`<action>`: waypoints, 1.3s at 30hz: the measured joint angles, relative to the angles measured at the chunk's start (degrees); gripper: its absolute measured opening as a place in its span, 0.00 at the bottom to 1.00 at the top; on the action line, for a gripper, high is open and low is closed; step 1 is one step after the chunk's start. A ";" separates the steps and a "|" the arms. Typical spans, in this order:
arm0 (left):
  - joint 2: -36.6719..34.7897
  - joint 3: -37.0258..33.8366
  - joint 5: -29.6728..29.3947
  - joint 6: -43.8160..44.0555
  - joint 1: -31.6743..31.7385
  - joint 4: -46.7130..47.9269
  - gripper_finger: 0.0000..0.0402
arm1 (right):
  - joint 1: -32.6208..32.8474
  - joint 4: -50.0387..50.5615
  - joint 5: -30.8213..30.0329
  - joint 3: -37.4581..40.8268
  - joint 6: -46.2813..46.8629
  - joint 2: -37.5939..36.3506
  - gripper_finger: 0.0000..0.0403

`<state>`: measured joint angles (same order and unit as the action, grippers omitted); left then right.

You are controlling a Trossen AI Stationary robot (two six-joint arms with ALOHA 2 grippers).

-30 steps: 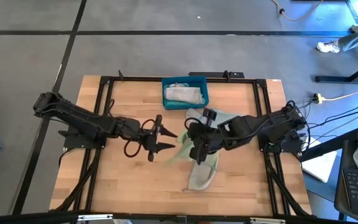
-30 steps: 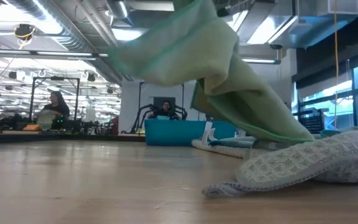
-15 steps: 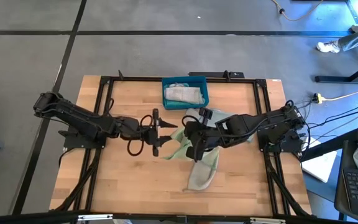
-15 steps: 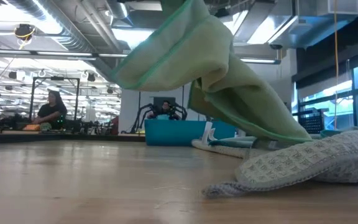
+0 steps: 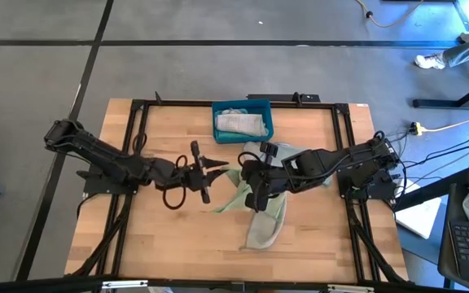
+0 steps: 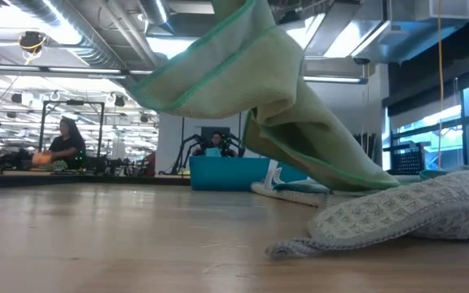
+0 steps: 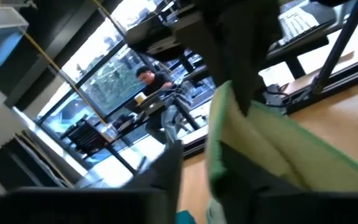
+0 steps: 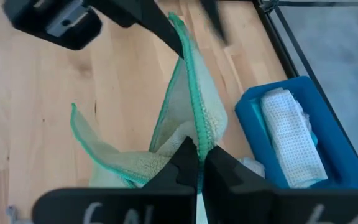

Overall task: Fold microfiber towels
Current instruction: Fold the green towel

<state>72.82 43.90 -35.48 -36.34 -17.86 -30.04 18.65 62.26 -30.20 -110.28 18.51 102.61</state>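
A pale green towel (image 5: pixel 236 195) with a teal hem hangs over the table's middle, held up by my right gripper. My left gripper (image 5: pixel 221 168) reaches in level from the left and is closing on the towel's left end. My right gripper (image 8: pixel 199 163) slants down from the right and is shut on the hem a little farther along. The towel's lower end (image 6: pixel 357 175) drops behind a crumpled pale grey towel (image 5: pixel 263 232) that lies on the table. Another pale towel (image 5: pixel 255 150) lies beyond my right gripper. My left gripper has the green towel's hemmed edge near its upper left corner (image 8: pixel 179 34) between its two fingers, coming level from the table's left. That corner is lifted clear, and the cloth runs from it to my right gripper. One layer or several, I cannot tell. My right gripper pinches the teal-hemmed edge (image 8: pixel 197 140) between its two fingertips, slanting down from the table's right. The edge looks folded there. The towel is lifted at this point and sags below the fingers toward the grey towel.
A teal-blue bin (image 5: pixel 243 120) holding a white textured cloth (image 8: pixel 291 137) stands at the table's far middle. A black frame (image 5: pixel 137 146) runs along the table's sides. Bare wood (image 5: pixel 177 236) lies at the near left. People sit in the room beyond (image 6: pixel 67 142).
My left gripper has swung a little toward the far edge and the green towel, and its half-open fingers are closing on the towel's edge. The towel's left corner has been drawn up and to the left; the part in my right gripper has stayed put.
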 joint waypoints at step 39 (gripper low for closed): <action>-3.63 4.83 -38.20 -22.88 -18.40 -3.17 0.00 | -1.68 -32.98 4.60 24.05 -5.83 0.44 0.22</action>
<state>69.18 48.73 -73.68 -59.22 -36.25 -33.21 16.98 29.28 -25.60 -86.23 12.68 103.05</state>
